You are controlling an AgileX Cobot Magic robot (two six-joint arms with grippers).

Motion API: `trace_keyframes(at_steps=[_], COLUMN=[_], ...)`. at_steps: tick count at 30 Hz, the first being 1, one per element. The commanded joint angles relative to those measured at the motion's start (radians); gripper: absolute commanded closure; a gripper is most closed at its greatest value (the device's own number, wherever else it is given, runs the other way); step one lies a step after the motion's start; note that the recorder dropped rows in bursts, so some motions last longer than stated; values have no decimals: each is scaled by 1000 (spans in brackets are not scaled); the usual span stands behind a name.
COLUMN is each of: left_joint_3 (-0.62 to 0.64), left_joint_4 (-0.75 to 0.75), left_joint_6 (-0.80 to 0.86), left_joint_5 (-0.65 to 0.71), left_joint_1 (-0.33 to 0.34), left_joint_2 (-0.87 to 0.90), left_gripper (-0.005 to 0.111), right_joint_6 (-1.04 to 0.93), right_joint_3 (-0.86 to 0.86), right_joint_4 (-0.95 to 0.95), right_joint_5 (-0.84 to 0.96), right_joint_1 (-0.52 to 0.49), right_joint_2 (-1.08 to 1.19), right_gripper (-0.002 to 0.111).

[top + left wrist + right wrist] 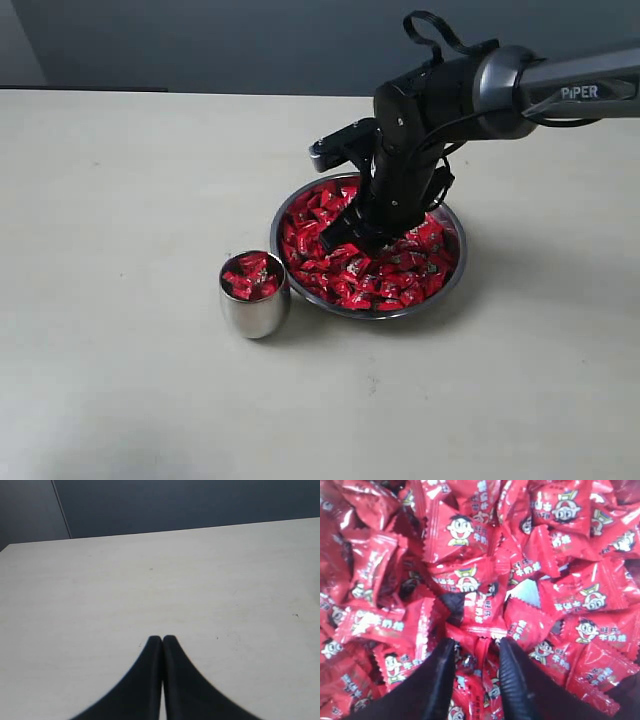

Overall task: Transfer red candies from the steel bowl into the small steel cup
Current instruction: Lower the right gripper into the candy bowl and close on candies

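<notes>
The right tool (477,647) is down in the steel bowl (385,316), tips pushed into the red candies (405,272). Its jaws are about half apart with wrappers between them, clamping none. The small steel cup (255,312), just beside the bowl on the desk (120,180), holds candies. The left tool (162,640) is pressed closed, holding nothing.

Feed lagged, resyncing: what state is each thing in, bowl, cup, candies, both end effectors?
steel bowl: upright on the table, heaped with candies.
red candies: most in the bowl, some in the cup.
small steel cup: upright beside the bowl, filled near its rim.
right end effector: jaws apart, down in the bowl's candies.
left end effector: shut, above the table.
</notes>
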Motion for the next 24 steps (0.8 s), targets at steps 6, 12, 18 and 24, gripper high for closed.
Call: trace_keyframes(at_steps=[6,12,18,24], left_joint_3=[2,2,2,2], left_joint_4=[2,2,2,2], left_joint_6=[-2,-2,-2,-2], left_joint_5=[-10,-10,-10,-10], left_joint_1=[-5,-5,-5,-5], left_joint_2=[-5,-5,-5,-5], left_gripper=[106,106,106,106], right_joint_6=[-6,-6,-7,-8], right_joint_3=[-1,-1,-1,-1], right_joint_4=[-42,-42,36,50], right_joint_5=[-7,-13,-29,-53], right_joint_1=[-6,-6,-6,-6], right_joint_2=[-2,-6,-10,-10], right_gripper=[77,77,77,77])
